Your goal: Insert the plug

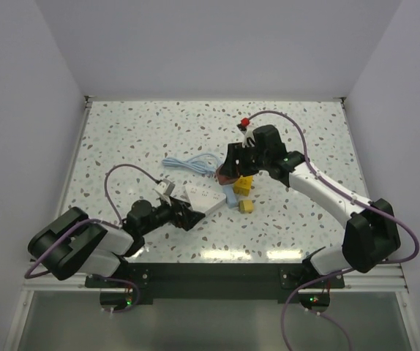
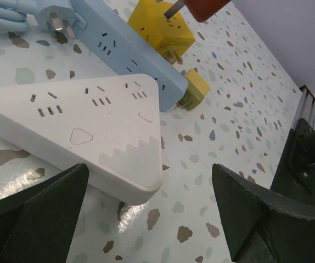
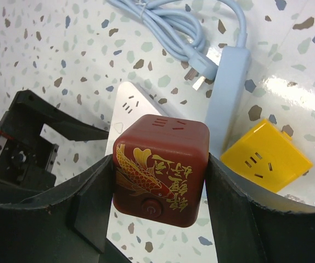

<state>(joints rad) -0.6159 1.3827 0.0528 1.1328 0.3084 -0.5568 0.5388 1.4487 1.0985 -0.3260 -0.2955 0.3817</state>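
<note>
Clearly the right gripper (image 3: 162, 189) is clamped on the red cube plug (image 3: 160, 170), one finger pressed flat against each side of it. The cube is dark red with rounded corners. One face carries a gold carp and gold Chinese characters with a round button beneath them, and the face above that shows rows of socket slots. In the left wrist view a metal prong (image 2: 174, 8) juts from the cube's underside.

From the top camera the red cube plug (image 1: 227, 175) is held off the table near the middle of the terrazzo table (image 1: 122, 131), at the far end of the blue power strip (image 1: 229, 192) and just beside the large yellow cube (image 1: 244, 184). Whether the prong touches anything I cannot tell.

The left gripper (image 2: 146, 219) is spread wide and holds nothing, its fingers low on either side of the nearest corner of the white triangular strip (image 2: 86, 126). That strip lies flat, socket side up, touching the blue power strip at one corner. A small yellow cube (image 2: 195, 90) sits against the blue strip's near end. The blue cable (image 3: 168, 22) lies coiled farther back, and its three-pin plug (image 3: 201, 71) rests on the table beside the blue strip.
</note>
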